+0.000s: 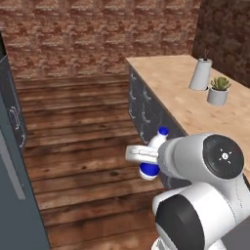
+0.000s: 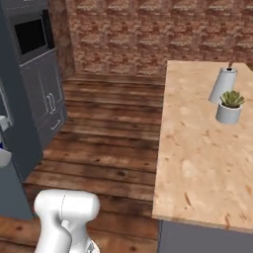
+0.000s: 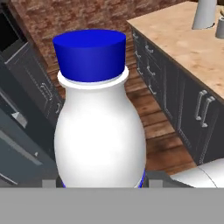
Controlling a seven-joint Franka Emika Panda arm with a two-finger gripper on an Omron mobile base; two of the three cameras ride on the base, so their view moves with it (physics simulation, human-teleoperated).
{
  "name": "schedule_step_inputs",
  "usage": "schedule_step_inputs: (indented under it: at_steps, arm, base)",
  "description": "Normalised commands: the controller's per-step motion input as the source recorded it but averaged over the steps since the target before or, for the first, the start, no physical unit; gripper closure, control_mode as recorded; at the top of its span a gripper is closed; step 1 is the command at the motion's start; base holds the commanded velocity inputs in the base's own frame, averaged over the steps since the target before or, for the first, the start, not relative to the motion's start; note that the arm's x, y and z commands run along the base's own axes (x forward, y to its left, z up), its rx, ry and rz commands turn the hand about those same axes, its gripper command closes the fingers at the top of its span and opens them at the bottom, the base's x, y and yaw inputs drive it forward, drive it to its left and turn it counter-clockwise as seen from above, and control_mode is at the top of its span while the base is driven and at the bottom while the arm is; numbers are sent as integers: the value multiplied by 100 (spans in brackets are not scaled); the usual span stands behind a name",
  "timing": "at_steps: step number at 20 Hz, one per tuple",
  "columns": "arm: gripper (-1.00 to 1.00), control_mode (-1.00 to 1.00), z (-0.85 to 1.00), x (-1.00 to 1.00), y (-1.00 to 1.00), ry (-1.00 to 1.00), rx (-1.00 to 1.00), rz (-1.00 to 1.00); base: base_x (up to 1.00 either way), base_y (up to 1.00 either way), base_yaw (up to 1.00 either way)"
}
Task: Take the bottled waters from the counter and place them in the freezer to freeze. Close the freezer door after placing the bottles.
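Left base view shows the arm (image 1: 205, 195) reaching out over the wooden floor (image 1: 78, 146), with the gripper (image 1: 146, 157) held in the air and closed on the white bottle (image 1: 155, 142). The bottle's blue cap (image 1: 163, 131) stands above the white finger bar and its blue base shows below it, so the bottle is upright in the grip and clear of every surface. The counter (image 1: 195, 97) lies to the gripper's right and beyond it, with grey drawer fronts (image 1: 141, 110) facing the floor. A slate-grey door (image 1: 14, 185) stands well to the gripper's left at the frame edge; which unit it belongs to cannot be told from this side.

Right base view adds what the left one lacks: a grey wall-oven cabinet (image 2: 37, 64) against the brick wall (image 2: 158, 34), and the full run of the counter top. A pale tapered container (image 2: 221, 85) and a potted succulent (image 2: 230, 106) stand on it, near each other and well away from the gripper.

Hand view gives the grip itself: the bottle sits squarely between the two dark fingertips (image 3: 157, 178), which press on its lower body at either side, jaws partly closed to its width. The label is hidden.
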Motion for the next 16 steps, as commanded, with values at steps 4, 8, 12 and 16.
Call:
schedule_step_inputs:
  at_steps: [4, 8, 12, 16]
  arm:
    - [100, 100, 0, 0, 0, 0, 0, 0]
    - [100, 100, 0, 0, 0, 0, 0, 0]
    - [100, 100, 0, 0, 0, 0, 0, 0]
    - [100, 100, 0, 0, 0, 0, 0, 0]
  base:
    - [100, 0, -5]
    - [96, 17, -1]
    - [100, -3, -7]
    - [100, 0, -3]
